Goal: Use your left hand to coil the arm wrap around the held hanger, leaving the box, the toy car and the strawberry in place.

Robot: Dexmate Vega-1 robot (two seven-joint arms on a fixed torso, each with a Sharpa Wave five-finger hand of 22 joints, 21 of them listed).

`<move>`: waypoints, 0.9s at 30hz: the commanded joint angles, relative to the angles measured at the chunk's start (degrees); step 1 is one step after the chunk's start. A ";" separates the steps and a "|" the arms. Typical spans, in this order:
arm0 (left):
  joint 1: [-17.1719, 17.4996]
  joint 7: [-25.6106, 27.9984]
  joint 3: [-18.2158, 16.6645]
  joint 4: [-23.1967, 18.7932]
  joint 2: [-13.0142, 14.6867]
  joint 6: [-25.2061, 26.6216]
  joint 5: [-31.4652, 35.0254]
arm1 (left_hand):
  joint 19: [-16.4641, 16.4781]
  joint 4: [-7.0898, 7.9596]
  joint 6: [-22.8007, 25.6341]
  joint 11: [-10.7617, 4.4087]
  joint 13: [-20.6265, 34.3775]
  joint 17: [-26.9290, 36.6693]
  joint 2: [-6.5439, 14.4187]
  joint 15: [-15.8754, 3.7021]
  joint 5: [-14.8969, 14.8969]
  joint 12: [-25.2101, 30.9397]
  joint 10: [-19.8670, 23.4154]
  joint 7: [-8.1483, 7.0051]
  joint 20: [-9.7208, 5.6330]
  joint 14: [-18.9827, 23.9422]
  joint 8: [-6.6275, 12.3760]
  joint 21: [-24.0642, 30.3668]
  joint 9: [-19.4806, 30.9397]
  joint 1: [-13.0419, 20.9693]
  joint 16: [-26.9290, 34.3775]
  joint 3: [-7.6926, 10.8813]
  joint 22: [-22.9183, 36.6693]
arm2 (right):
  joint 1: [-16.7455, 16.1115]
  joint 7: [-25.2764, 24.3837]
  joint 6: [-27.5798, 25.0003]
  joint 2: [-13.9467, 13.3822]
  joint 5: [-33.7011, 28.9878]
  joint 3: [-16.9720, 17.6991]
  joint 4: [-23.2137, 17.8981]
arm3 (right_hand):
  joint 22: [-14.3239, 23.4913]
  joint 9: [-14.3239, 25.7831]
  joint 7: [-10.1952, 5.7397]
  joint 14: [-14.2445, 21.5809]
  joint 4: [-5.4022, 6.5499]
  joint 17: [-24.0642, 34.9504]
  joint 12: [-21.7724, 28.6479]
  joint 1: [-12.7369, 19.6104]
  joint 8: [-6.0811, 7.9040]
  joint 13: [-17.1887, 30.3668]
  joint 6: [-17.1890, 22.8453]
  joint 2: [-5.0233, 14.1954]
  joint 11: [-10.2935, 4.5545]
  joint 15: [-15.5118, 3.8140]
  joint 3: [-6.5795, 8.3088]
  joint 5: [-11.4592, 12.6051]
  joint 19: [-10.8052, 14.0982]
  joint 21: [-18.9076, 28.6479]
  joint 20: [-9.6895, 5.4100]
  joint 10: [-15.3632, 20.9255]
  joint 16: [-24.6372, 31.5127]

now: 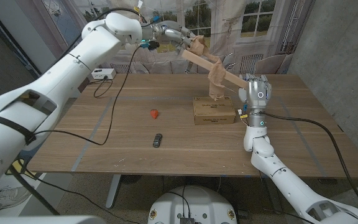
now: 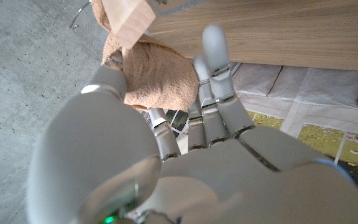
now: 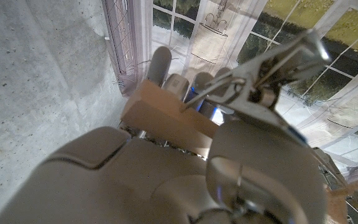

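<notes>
- Both hands are busy: the right hand (image 1: 255, 93) grips the wooden hanger (image 1: 205, 60) above the box (image 1: 214, 111).
- Left hand (image 1: 180, 36) clutches the tan arm wrap (image 2: 154, 73) at the hanger's far end.
- Strawberry (image 1: 155, 114) and toy car (image 1: 158, 140) lie apart on the table (image 1: 303, 137).

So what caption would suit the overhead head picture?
Right hand holds a wooden hanger while left hand winds a tan arm wrap around it.
</notes>
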 commanded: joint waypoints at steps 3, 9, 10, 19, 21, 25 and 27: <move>-2.29 -8.46 1.94 3.58 1.98 0.13 0.01 | -13.98 2.49 4.39 -18.68 -0.04 -0.19 11.47 -19.42 0.43 -0.30 18.99 4.55 -10.99 22.15 0.17 -0.24 0.29 7.18 -0.47 3.01 0.09 | -0.35 0.00 1.64 3.05 0.17 4.35 0.67 | -0.01 0.21 -0.02 -0.13 -0.10 0.03 -0.08 0.30 0.45 0.19 -0.11 0.54 0.03 -3.04 -0.13 0.34 -0.28 0.08 -3.74 -0.15 0.35; -2.28 -10.21 2.81 3.07 2.55 0.39 0.85 | -14.04 2.50 4.48 -18.58 -0.50 -0.42 11.41 -19.46 0.53 -0.61 19.19 4.54 -10.87 22.18 0.03 -0.39 0.31 7.02 -0.69 3.23 0.02 | -0.79 0.00 2.88 4.69 -1.13 6.87 0.65 | -0.01 -0.11 -0.04 -0.12 -0.08 0.03 -0.10 0.30 0.29 0.13 -0.12 0.53 -0.03 -3.04 -0.20 0.35 -0.19 0.11 -3.68 -0.13 0.36; -2.34 -10.47 3.04 2.88 2.65 0.61 1.13 | -14.10 2.48 4.52 -18.63 -0.50 -0.57 11.39 -19.47 0.56 -0.62 19.24 4.63 -10.82 22.13 -0.02 -0.44 0.29 7.00 -0.83 3.30 0.00 | -0.84 0.00 3.02 4.93 -1.37 7.21 0.66 | -0.01 -0.05 -0.03 -0.11 -0.07 0.03 -0.04 0.31 0.34 0.25 -0.12 0.54 -0.02 -3.04 -0.21 0.36 -0.25 0.09 -3.66 -0.16 0.36; -1.58 -11.44 4.35 2.33 2.52 0.99 2.43 | -13.99 2.29 4.98 -18.47 -0.44 -0.72 11.26 -19.47 0.64 -0.72 19.43 4.75 -10.89 22.48 -0.28 -0.54 0.11 6.95 -0.96 3.72 0.00 | -0.81 0.00 3.72 7.20 -2.59 9.63 0.75 | -0.02 -0.20 -0.01 -0.01 -0.06 0.04 0.15 0.41 0.37 0.44 -0.10 0.63 -0.14 -3.03 -0.26 0.38 -0.04 0.14 -3.57 -0.03 0.39; -1.17 -11.45 4.37 2.37 2.32 0.64 2.36 | -13.91 2.26 4.98 -18.38 -0.60 -0.86 11.23 -19.45 0.64 -0.82 19.51 4.75 -10.87 22.32 -0.36 -0.53 0.08 6.94 -1.14 3.79 0.00 | -0.66 0.00 3.51 7.45 -2.38 9.72 0.85 | -0.02 -0.04 -0.05 -0.01 -0.07 0.04 0.22 0.43 0.48 0.63 -0.14 0.63 -0.16 -3.02 -0.26 0.38 -0.07 0.12 -3.59 -0.18 0.38; -0.59 -11.70 4.66 2.31 1.96 0.11 2.45 | -13.88 2.24 5.21 -18.28 -0.85 -1.02 11.23 -19.41 0.62 -1.01 19.62 4.70 -10.80 22.37 -0.46 -0.55 -0.01 6.86 -1.28 3.95 0.01 | -0.36 0.00 3.50 8.43 -2.17 10.40 1.16 | -0.02 -0.32 0.03 -0.02 -0.08 0.03 0.18 0.51 0.38 0.45 -0.07 0.68 -0.17 -3.02 -0.25 0.39 -0.02 0.13 -3.56 -0.02 0.37; -0.25 -11.75 4.68 2.19 1.82 -0.21 2.38 | -13.99 2.20 5.17 -18.25 -0.86 -1.10 11.21 -19.40 0.61 -1.10 19.55 4.82 -10.78 22.27 -0.59 -0.60 -0.06 6.84 -1.40 4.05 0.01 | -0.20 0.00 3.30 8.81 -1.92 10.57 1.31 | -0.02 -0.15 0.04 0.00 -0.09 0.03 0.21 0.54 0.51 0.49 -0.08 0.69 -0.20 -3.03 -0.24 0.39 0.00 0.14 -3.49 -0.01 0.37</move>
